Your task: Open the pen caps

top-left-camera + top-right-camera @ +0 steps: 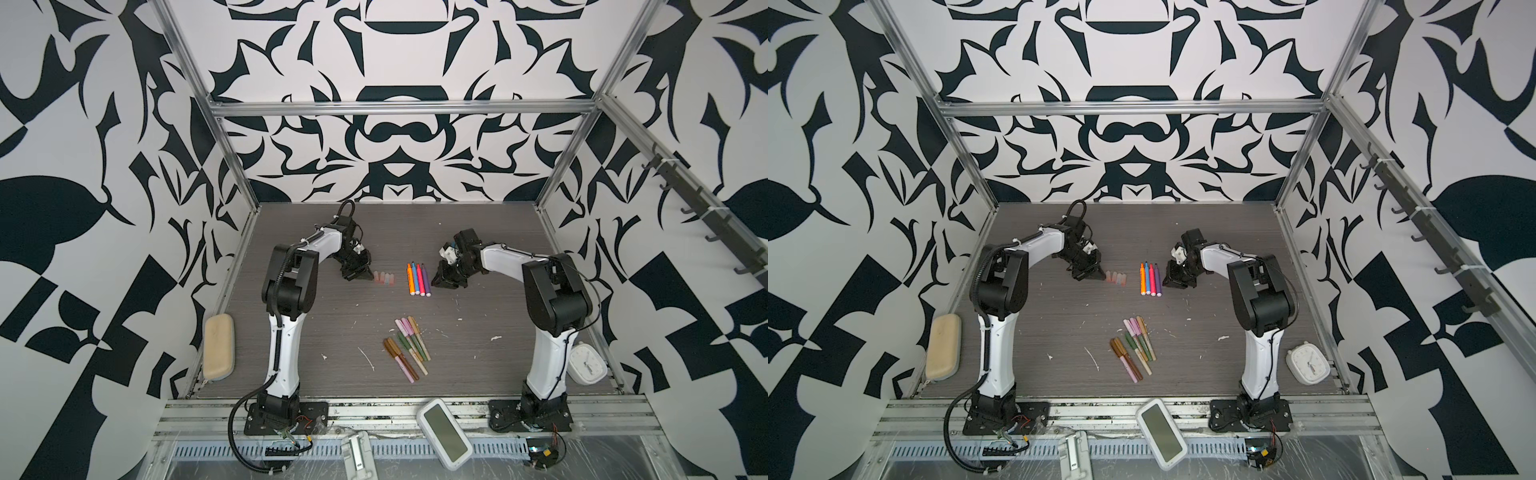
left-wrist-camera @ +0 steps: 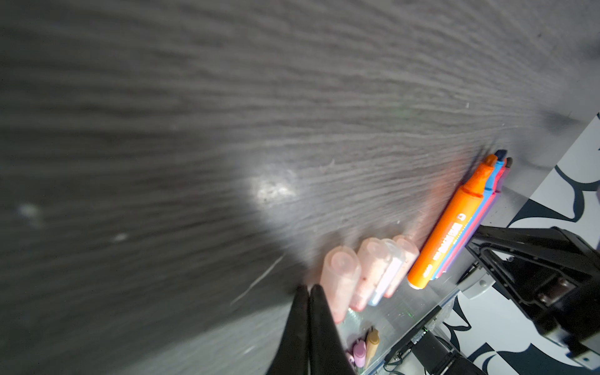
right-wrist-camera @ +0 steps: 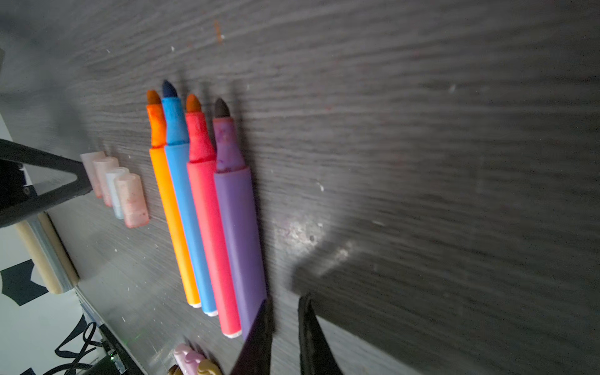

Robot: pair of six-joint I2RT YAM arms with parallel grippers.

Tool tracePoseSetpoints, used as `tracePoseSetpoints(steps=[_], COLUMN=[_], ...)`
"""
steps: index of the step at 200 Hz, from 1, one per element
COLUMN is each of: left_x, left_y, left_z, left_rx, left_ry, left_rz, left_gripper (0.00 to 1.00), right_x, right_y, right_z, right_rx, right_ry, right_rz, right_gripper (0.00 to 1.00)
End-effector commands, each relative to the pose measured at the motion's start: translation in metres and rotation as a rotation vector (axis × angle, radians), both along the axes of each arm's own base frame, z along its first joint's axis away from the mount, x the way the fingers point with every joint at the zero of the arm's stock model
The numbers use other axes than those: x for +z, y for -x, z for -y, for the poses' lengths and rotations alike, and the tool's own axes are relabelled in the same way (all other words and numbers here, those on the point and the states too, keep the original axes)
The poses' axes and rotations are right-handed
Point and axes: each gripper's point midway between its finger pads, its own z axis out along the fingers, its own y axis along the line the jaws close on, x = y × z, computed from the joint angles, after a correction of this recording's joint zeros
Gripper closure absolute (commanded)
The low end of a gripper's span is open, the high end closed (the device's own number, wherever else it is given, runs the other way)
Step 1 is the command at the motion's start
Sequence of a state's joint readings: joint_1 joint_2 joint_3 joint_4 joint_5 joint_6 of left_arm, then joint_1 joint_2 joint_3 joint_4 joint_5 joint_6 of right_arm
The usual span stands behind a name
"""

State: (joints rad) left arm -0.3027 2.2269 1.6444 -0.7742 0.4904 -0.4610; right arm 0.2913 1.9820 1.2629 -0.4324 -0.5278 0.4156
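Note:
Several translucent pale pink pen caps [image 1: 383,278] [image 1: 1116,277] lie side by side on the dark table, off their pens. My left gripper [image 1: 360,276] [image 2: 308,287] is shut and empty, its tips just beside the nearest cap [image 2: 339,279]. Right of the caps lie several uncapped pens [image 1: 417,279] [image 3: 207,211], orange, blue, pink and purple, tips pointing to the back. My right gripper [image 1: 436,279] [image 3: 285,300] stands narrowly open at the purple pen's rear end [image 3: 242,233], nothing between its fingers. A pile of capped pens [image 1: 407,347] [image 1: 1136,347] lies nearer the front.
A beige case [image 1: 219,352] lies at the table's left edge. A white clock [image 1: 584,363] leans by the right arm's base. A white device with a grey screen [image 1: 445,433] rests on the front rail. Small white scraps dot the table.

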Motion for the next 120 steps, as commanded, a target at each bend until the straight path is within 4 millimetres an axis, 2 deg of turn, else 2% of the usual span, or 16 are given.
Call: tracePoseSetpoints(steps=[1, 82, 120], left_x=[-0.0338, -0.0335, -0.0296], left_y=[0.0257, 0.0246, 0.0213], left_z=[-0.0101, -0.0056, -0.0112], left_rx=[-0.006, -0.014, -0.012], left_ry=[-0.098, -0.097, -0.118], left_rz=[-0.106, -0.100, -0.082], left_gripper=[0.95, 0.95, 0.95], right_x=[0.0072, 0.0030, 0.0000], right_y=[0.0026, 0.0053, 0.0034], right_z=[0.0027, 0.0064, 0.0074], right_rx=[0.006, -0.002, -0.005], right_ry=[0.009, 0.039, 0.053], right_rz=[0.012, -0.013, -0.032], right_gripper=[0.82, 0.84, 0.84])
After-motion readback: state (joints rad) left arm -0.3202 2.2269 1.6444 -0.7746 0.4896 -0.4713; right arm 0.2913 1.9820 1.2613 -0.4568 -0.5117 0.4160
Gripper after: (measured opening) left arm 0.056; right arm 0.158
